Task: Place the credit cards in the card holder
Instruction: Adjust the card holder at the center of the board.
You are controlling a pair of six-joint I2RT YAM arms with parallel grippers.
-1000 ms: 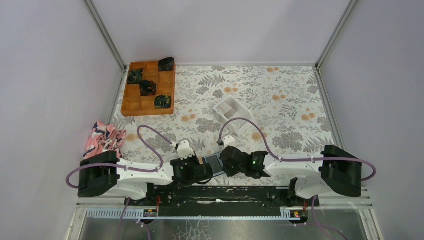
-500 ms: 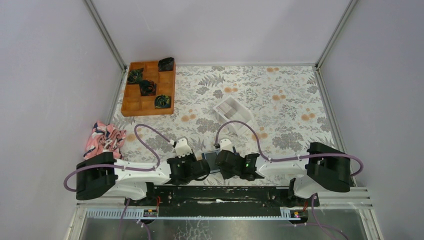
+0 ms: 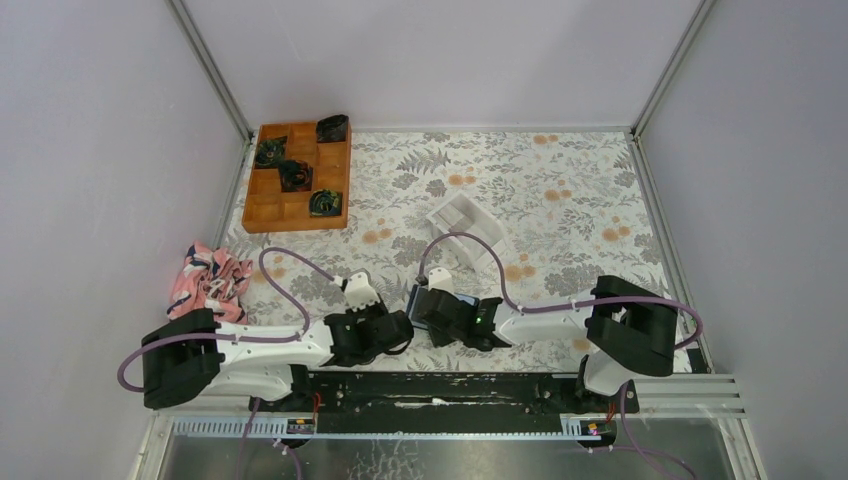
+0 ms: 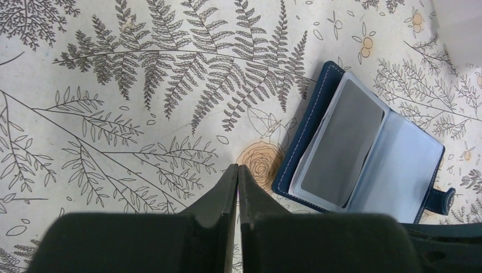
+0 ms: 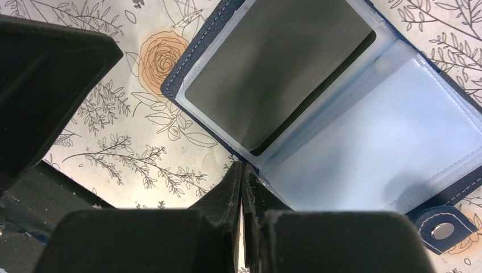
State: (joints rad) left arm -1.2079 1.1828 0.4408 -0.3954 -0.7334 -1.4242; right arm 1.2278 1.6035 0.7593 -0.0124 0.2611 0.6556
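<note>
Floral-print tablecloth (image 3: 580,190) covers the whole bench. Orange wooden tray (image 3: 262,215) sits far left corner, dark bundles in four compartments. Pink patterned rag (image 3: 212,277) lies at the left edge, near the left arm. White open box (image 3: 465,225) mid-table, tilted, beyond the right arm

Both arms reach low to the near centre, heads almost meeting. Left gripper (image 4: 237,170): fingers clenched together, nothing between them, tips over bare cloth just left of the holder, not touching it. Right gripper (image 5: 242,168): fingers also pressed together, tips at the holder's near edge, by the fold. Thin pale sliver shows in the slit, can't tell what it is

Card holder (image 4: 364,153) lies open flat on the cloth, navy outside, pale blue sleeves up. Dark grey card (image 5: 278,68) sits in the left sleeve; right sleeve looks pale and blank. Snap tab (image 5: 437,227) sticks out at the right corner
</note>
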